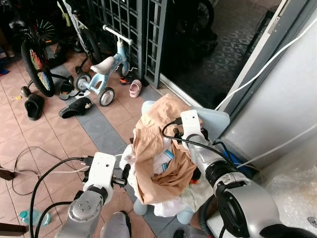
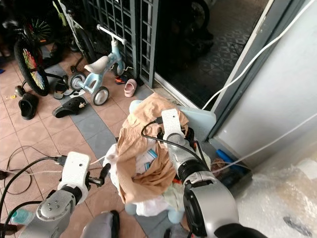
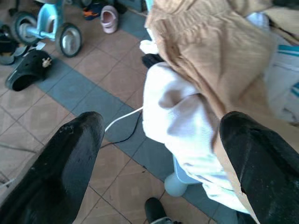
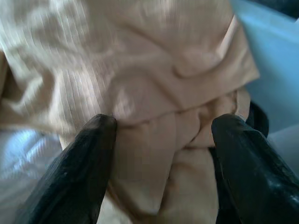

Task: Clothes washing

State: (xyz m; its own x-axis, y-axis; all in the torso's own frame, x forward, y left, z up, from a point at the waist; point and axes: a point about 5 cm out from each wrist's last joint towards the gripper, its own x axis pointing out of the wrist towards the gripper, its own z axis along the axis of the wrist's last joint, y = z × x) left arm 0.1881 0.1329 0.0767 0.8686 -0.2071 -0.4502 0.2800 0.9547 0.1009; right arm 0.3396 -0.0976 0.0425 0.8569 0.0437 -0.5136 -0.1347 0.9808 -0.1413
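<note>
Right gripper (image 4: 161, 154) spread wide, black fingers pressed down either side of a fold in the tan ribbed cotton garment (image 1: 158, 158), not yet pinched. Left gripper (image 3: 159, 163) likewise spread, held just beside the white knitted cloth (image 3: 180, 121) hanging off the pile's near edge. Both cloths heaped with other laundry on the pale blue plastic stool (image 1: 215, 121), standing on the tiled floor (image 1: 34, 134) beside the grey wall (image 1: 287, 99). Judged light, limp, non-slippery; likely to drag neighbouring pieces along. Best taken at a bunched fold rather than a flat span.

Head stereo looks down; wrist cameras close on laundry pile (image 1: 161, 163).
</note>
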